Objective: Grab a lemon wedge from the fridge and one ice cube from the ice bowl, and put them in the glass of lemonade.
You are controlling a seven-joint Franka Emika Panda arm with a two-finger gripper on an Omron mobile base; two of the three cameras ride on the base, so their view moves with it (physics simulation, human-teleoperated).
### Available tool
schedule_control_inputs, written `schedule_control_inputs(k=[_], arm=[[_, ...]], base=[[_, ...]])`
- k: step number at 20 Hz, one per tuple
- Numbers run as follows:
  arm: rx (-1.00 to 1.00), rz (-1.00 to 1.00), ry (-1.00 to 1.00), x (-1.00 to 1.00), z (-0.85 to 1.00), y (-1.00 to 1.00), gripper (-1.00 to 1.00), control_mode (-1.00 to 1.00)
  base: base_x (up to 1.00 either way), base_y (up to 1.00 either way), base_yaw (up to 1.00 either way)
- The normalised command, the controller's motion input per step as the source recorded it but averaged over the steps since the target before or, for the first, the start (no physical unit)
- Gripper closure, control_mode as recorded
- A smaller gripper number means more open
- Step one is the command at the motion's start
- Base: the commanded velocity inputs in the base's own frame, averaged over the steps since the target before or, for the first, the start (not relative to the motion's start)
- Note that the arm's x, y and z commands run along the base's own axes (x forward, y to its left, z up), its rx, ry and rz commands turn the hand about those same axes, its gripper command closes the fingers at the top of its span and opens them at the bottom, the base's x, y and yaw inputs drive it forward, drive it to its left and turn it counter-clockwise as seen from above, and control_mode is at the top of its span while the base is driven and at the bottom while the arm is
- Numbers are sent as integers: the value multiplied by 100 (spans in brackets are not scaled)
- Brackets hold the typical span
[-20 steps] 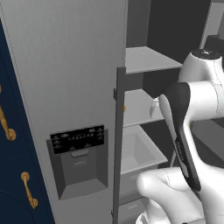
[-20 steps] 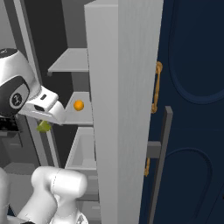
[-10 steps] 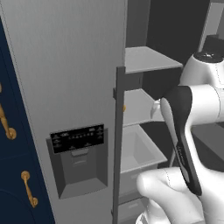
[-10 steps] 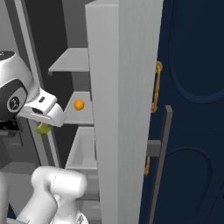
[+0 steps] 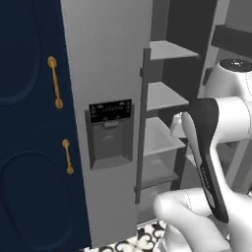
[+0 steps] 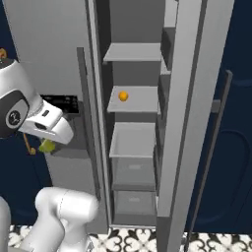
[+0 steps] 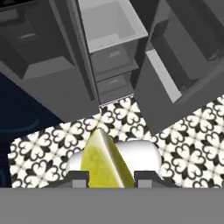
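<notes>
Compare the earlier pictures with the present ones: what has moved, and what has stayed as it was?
The whole picture has shifted: the base has pulled back, so the tall grey fridge shows whole, only the right door open. The gripper stays shut on the small yellow lemon wedge. The small round orange fruit remains on its shelf.

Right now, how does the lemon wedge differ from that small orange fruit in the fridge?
The lemon wedge is yellow-green and wedge-shaped with a sharp ridge; the orange fruit is round and orange. The lemon wedge is clamped in the gripper outside the fridge, above the patterned floor, while the orange fruit rests loose on a middle fridge shelf. Both are small fruits.
</notes>
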Motion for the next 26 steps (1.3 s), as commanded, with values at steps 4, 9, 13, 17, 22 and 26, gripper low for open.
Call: schedule_control_inputs(k=[4, 9, 13, 17, 22, 26], arm=[[0, 0, 0, 0, 0, 0, 100, 100], [0, 0, 0, 0, 0, 0, 100, 100], [0, 0, 0, 0, 0, 0, 100, 100], [0, 0, 0, 0, 0, 0, 100, 100], [0, 0, 0, 0, 0, 0, 100, 100], [0, 0, 0, 0, 0, 0, 100, 100]], base=[[-66, 69, 41], [2, 37, 77], [36, 0, 63], [14, 0, 70], [27, 15, 74], [50, 0, 68]])
